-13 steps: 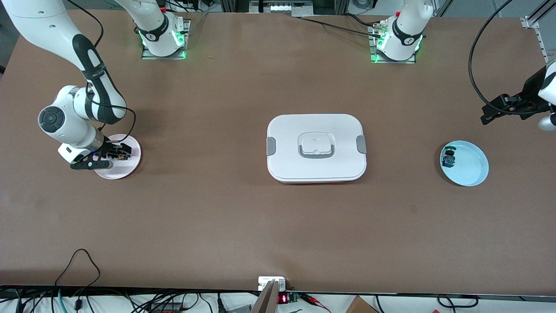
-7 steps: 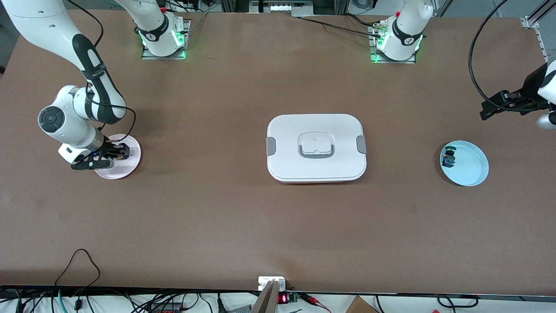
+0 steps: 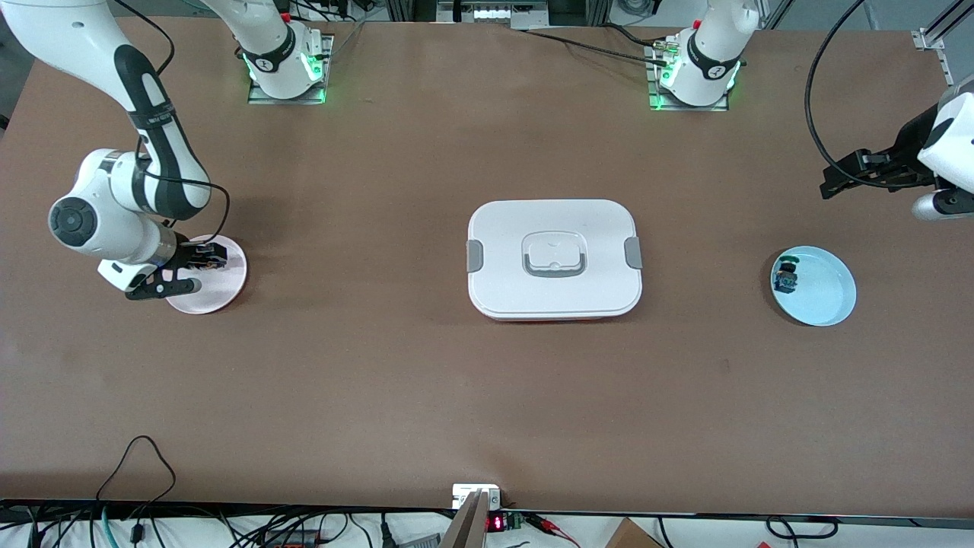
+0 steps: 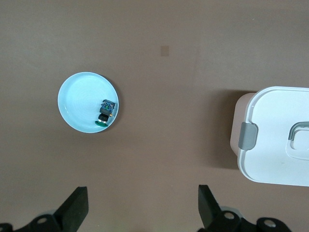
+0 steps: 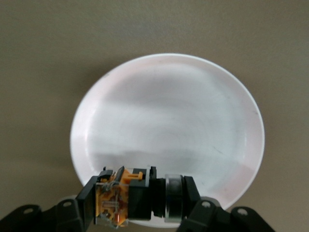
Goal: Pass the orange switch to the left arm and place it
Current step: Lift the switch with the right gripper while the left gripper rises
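The orange switch (image 5: 115, 199), orange-bodied with a black cylindrical end, sits crosswise between the fingers of my right gripper (image 5: 140, 195), which is shut on it. That gripper (image 3: 208, 260) hovers just over the pale pink plate (image 3: 222, 291), whose white bottom (image 5: 169, 121) shows bare in the right wrist view. The white lidded box (image 3: 555, 259) stands at the table's middle, and its clip end (image 4: 275, 140) shows in the left wrist view. My left gripper (image 3: 833, 183) hangs open in the air at the left arm's end of the table, its fingers (image 4: 72, 209) holding nothing.
A light blue plate (image 3: 825, 293) lies at the left arm's end, seen too in the left wrist view (image 4: 79, 101). It holds a small blue-and-green component (image 3: 786, 278) (image 4: 106, 112). Cables and a small device (image 3: 476, 495) lie along the table's front edge.
My right gripper has shut on the orange switch and its wrist has risen a little over the pink plate. My left gripper has drifted slightly toward the box's end.
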Controlling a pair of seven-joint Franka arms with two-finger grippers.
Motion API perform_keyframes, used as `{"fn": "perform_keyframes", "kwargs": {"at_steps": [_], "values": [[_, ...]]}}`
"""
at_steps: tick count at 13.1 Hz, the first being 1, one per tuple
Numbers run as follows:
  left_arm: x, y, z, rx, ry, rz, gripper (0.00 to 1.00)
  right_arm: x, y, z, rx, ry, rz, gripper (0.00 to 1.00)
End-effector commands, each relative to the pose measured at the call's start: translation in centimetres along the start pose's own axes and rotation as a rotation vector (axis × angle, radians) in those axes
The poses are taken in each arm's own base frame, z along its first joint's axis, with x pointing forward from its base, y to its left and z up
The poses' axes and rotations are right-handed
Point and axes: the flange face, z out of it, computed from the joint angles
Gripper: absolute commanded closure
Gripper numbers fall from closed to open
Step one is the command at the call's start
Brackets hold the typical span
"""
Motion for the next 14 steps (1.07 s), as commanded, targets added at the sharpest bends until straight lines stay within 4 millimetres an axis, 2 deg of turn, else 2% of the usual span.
{"fn": "perform_keyframes", "kwargs": {"at_steps": [1,4,5,6,7,8,11,13,14], "values": [[0.1,0.1,-0.5,-0.005,-0.006,-0.01,0.0,1.6,-0.7,-5.6,0.021,-0.033,-0.029,0.98],[-0.3,0.6,-1.5,-0.076,-0.004,-0.002,0.0,2.1,-2.1,-11.0,0.015,0.021,-0.058,1.0],[-0.7,0.8,-1.4,-0.165,-0.043,-0.005,0.0,2.0,-3.3,-12.8,0.01,0.051,-0.081,1.0],[-0.9,0.9,-1.1,-0.278,-0.088,-0.013,0.0,1.9,-5.8,-15.2,0.001,0.088,-0.135,1.0],[-0.8,1.0,-0.5,-0.389,-0.129,-0.02,0.0,1.5,-7.6,-16.8,-0.004,0.103,-0.164,1.0],[-1.1,1.9,0.5,-0.484,-0.186,-0.011,0.0,1.1,-8.6,-17.8,-0.003,0.097,-0.174,1.0],[-1.4,4.0,0.0,-0.634,-0.237,-0.023,0.0,0.8,-11.9,-22.9,0.085,0.132,-0.198,1.0],[-1.5,5.4,-0.1,-0.794,-0.285,-0.032,0.0,0.9,-14.6,-26.3,0.165,0.166,-0.223,1.0],[-1.1,5.6,0.4,-0.883,-0.31,-0.04,0.0,0.7,-16.4,-28.0,0.191,0.195,-0.264,1.0]]}}
